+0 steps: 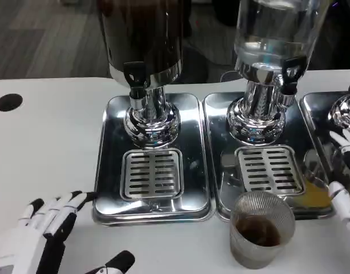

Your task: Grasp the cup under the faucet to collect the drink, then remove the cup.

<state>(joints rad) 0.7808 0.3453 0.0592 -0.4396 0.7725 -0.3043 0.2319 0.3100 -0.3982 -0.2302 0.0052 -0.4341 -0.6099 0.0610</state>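
A ribbed clear cup (260,235) with dark drink in its bottom stands on the white table, just in front of the middle dispenser's tray (220,171). The dark-drink dispenser (145,63) with its black faucet (135,75) stands on the left tray (109,171), over a slotted drip grate (151,174). My left hand (41,228) hovers at the bottom left, fingers apart, holding nothing. My right hand (343,182) shows at the right edge, fingers apart, a little right of the cup and not touching it.
The middle dispenser (266,51) holds clear liquid, with a black tap (290,71) above its grate (269,169). A third chrome base (346,111) stands at the far right. A black hole (8,102) marks the table at the left.
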